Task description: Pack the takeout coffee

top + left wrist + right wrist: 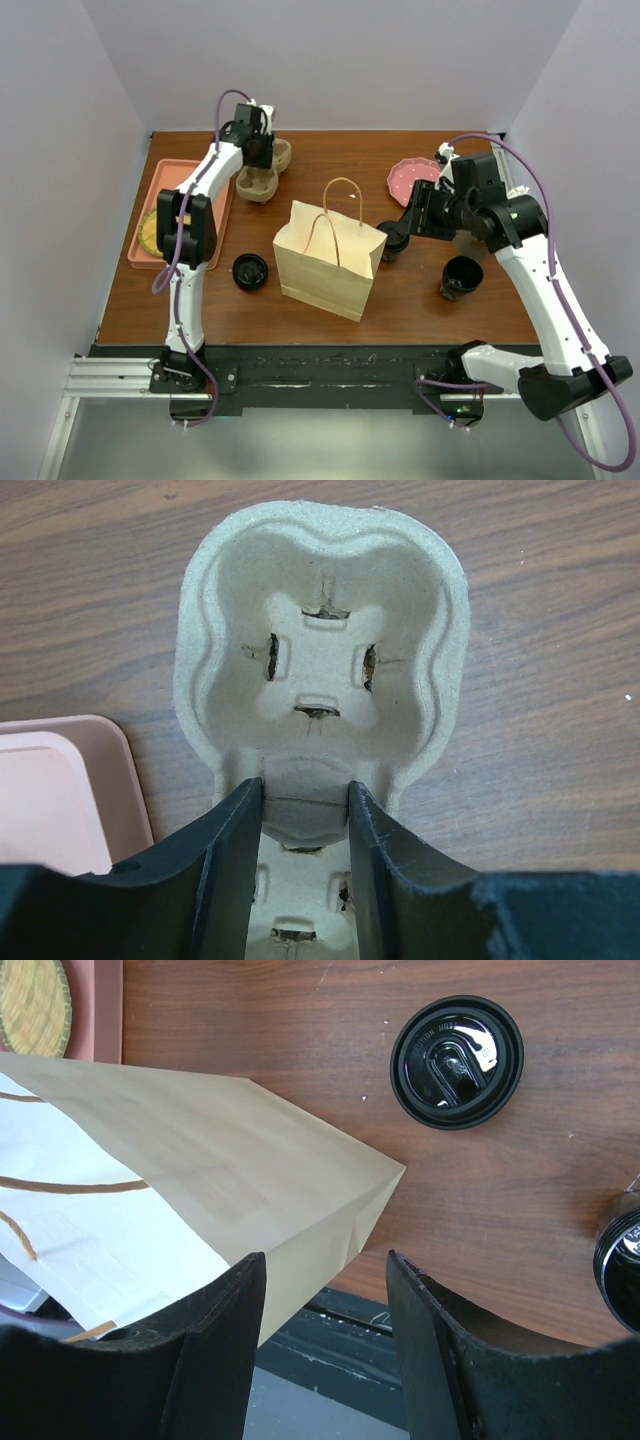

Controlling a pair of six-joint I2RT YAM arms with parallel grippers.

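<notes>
A loose black cup [250, 271] lid lies left of the brown paper bag [325, 270], and a black lidded coffee cup stands right of it. The right wrist view shows a lidded cup [457, 1060] beyond the bag's corner [200, 1160]. Another cup [620, 1270] shows at its right edge. My right gripper [408, 229] hangs beside the bag's right corner, open and empty [325, 1257]. My left gripper [258, 150] is at the back, over the tan pulp cup carrier [258, 183]. Its fingers [305, 785] are closed on the carrier's centre ridge [230, 600]. The carrier's cells are empty.
A pink tray [170, 175] lies at the left with a woven yellow plate [150, 228] on it. Its corner shows in the left wrist view [50, 800]. A pink dotted plate [412, 178] lies at the back right. The black rail runs along the table's near edge.
</notes>
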